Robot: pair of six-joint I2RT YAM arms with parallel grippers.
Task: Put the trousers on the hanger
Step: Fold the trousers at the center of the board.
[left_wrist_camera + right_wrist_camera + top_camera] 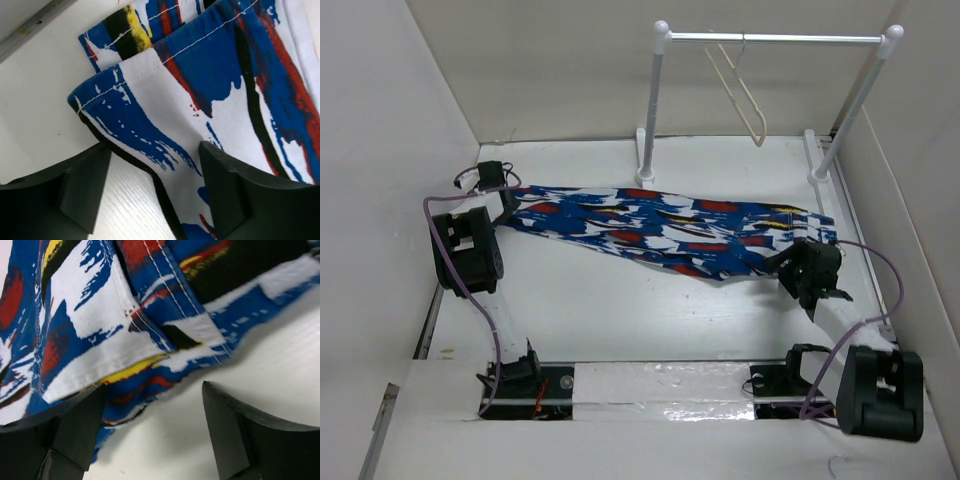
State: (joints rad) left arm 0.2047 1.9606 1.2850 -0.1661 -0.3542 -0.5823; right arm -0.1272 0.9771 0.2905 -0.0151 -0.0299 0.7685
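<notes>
From above, the trousers (660,232) lay flat on the table (620,320), well apart from the hanger (742,95) on the rail (770,38). I judged them light, limp and prone to sag, best taken at the stitched ends, where my left gripper (505,195) and right gripper (798,262) reached low. My left wrist view showed wide, empty jaws with a leg hem (130,70) lying between the fingers (85,190). My right wrist view showed wide, empty jaws too, the wider end's seamed edge just beside one finger (75,430).
</notes>
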